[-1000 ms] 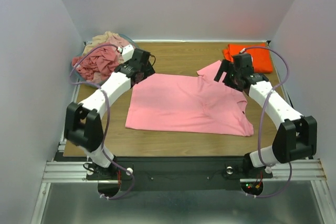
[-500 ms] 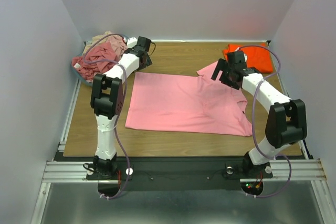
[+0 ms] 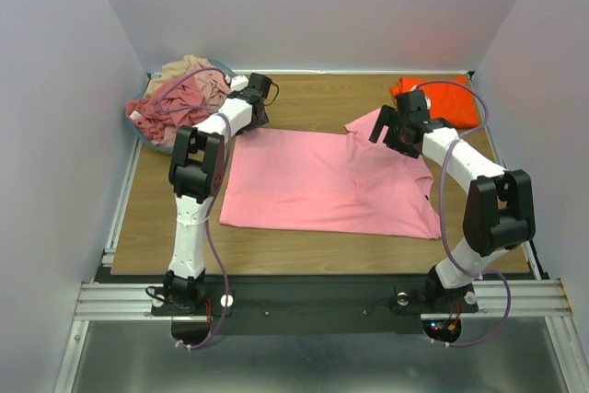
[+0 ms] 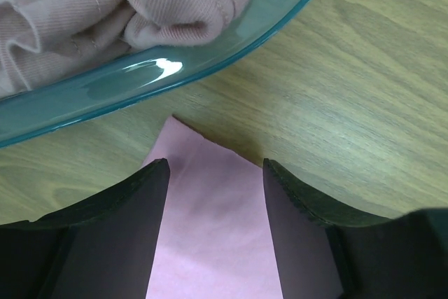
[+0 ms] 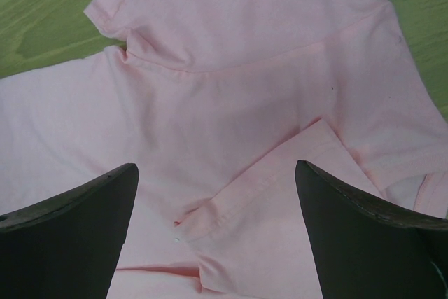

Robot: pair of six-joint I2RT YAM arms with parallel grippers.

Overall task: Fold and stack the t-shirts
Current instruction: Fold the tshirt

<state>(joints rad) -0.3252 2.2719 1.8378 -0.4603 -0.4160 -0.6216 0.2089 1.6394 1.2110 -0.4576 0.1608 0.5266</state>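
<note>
A light pink t-shirt [image 3: 322, 181] lies spread flat on the wooden table [image 3: 313, 98]. My left gripper [image 3: 250, 122] is down at its far left corner, beside the basket. In the left wrist view the jaws of the left gripper [image 4: 215, 166] stand apart on either side of the shirt's pointed corner [image 4: 210, 201], not pinching it. My right gripper [image 3: 386, 130] hovers wide open over the far right sleeve area. Below the right gripper [image 5: 215, 169] lies a sleeve hem [image 5: 280, 180] folded over the shirt's body [image 5: 231, 68]. A folded orange t-shirt [image 3: 446, 98] lies at the far right.
A grey-blue basket [image 4: 175, 68] at the far left corner holds a heap of dusty rose [image 3: 175, 103] and beige shirts [image 3: 189, 68]. Its rim is just beyond my left fingers. White walls close in the table on three sides.
My left arm has reached out further to the shirt's far left corner, and its jaws have narrowed. The right gripper has lowered slightly and stays wide open.
</note>
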